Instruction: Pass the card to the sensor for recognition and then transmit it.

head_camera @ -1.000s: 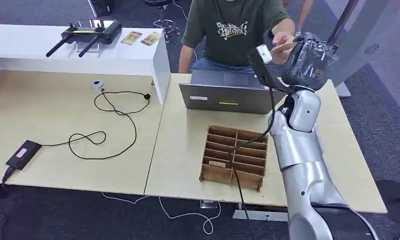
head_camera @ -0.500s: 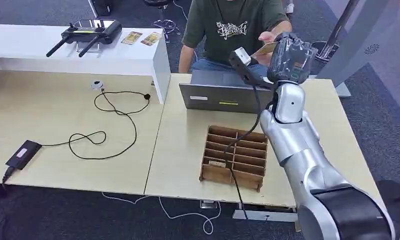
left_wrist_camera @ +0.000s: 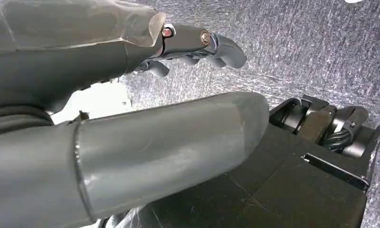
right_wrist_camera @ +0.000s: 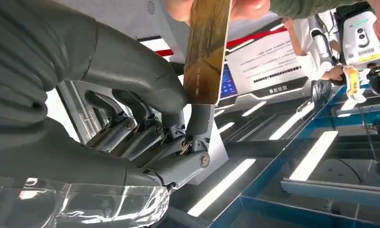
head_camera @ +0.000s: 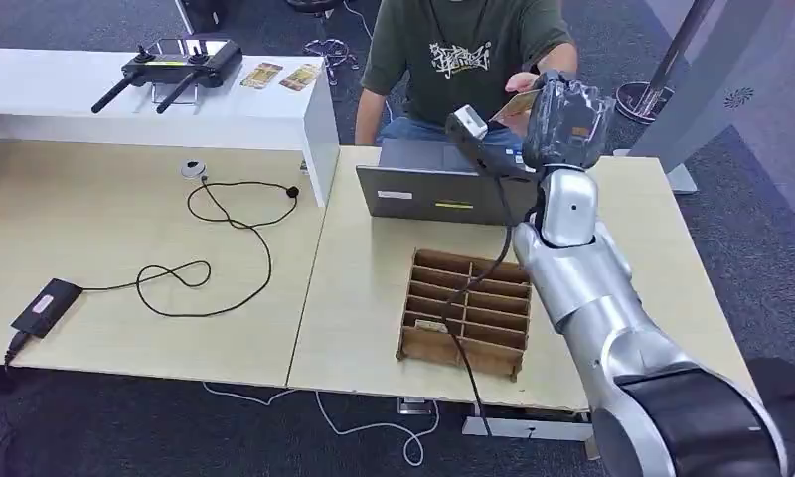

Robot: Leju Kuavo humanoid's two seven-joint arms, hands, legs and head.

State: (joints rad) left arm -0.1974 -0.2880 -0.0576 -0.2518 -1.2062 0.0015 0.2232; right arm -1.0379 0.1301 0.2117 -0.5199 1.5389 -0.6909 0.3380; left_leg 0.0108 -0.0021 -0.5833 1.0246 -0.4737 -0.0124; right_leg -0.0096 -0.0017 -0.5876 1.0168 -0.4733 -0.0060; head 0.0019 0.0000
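Observation:
My right hand [head_camera: 567, 121] is raised above the far edge of the table, just behind the laptop. It pinches a tan, patterned card [head_camera: 518, 102] between thumb and a finger. In the right wrist view the card [right_wrist_camera: 207, 52] stands up out of my right hand [right_wrist_camera: 131, 118], and a person's fingers [right_wrist_camera: 252, 7] grip its other end. That person sits behind the laptop, with a hand [head_camera: 525, 82] on the card. My left hand [left_wrist_camera: 155, 118] hangs over dark carpet, fingers apart and holding nothing.
A grey laptop [head_camera: 443, 184] stands at the table's far edge. A cardboard divider box [head_camera: 465, 313] sits near the front. A small round device [head_camera: 193, 168] with a black cable lies to the left, and a black adapter [head_camera: 46, 303]. The white shelf [head_camera: 274, 114] carries a controller [head_camera: 180, 60] and two cards [head_camera: 280, 77].
My right arm has moved only slightly left with the card, staying near the laptop's right end. The person's hand has stayed on the card.

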